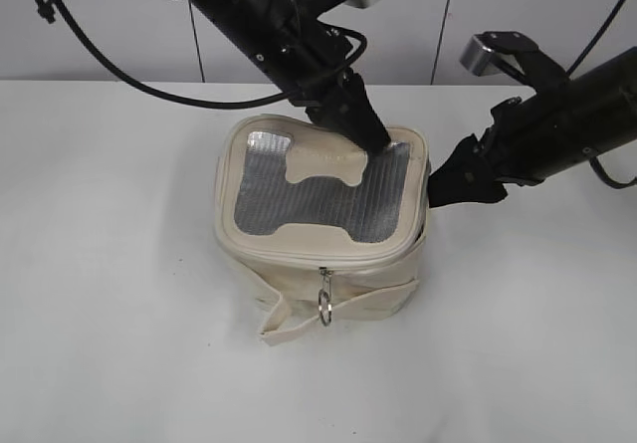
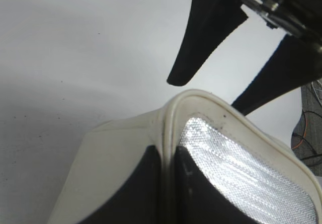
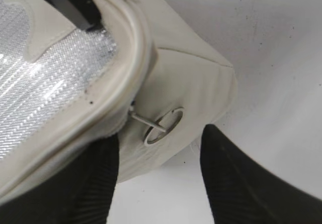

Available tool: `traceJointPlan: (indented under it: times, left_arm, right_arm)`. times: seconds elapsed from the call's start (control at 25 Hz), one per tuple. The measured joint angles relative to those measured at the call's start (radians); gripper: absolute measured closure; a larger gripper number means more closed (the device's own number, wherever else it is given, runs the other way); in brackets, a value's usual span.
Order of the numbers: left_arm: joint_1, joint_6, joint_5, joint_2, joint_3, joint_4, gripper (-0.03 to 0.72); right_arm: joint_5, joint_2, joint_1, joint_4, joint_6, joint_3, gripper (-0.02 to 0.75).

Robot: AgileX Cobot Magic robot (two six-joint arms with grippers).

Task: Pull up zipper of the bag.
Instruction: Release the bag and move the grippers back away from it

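Observation:
The cream bag (image 1: 299, 284) stands mid-table, its grey mesh lid (image 1: 328, 199) with the bone patch facing up. One silver ring pull (image 1: 324, 304) of the zipper (image 1: 289, 257) hangs at the bag's front. My left gripper (image 1: 373, 136) is shut on the lid's raised rim (image 2: 169, 133) at the back right corner. My right gripper (image 1: 438, 179) stands open against the bag's right side. In the right wrist view a second ring pull (image 3: 162, 126) lies on the bag's wall just ahead of the right gripper (image 3: 160, 136), between its two dark fingers (image 3: 236, 178) and untouched.
The white table (image 1: 119, 264) spreads around the bag on all sides. The bag's flat strap ends in a loose fold (image 1: 276, 326) at the front left. The left arm (image 1: 249, 10) reaches over the bag from the back.

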Motion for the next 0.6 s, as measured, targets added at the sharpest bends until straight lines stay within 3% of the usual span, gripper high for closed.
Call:
traceJointPlan:
  times: [0.44, 0.6]
  left_arm:
    - [0.006, 0.000, -0.008, 0.000, 0.000, 0.002, 0.650]
    - [0.007, -0.001, -0.011, 0.000, 0.000, 0.002, 0.650]
  right_arm:
    - [-0.023, 0.054, -0.002, 0.088, -0.115, 0.000, 0.319]
    - [-0.030, 0.059, -0.002, 0.106, -0.156, 0.000, 0.364]
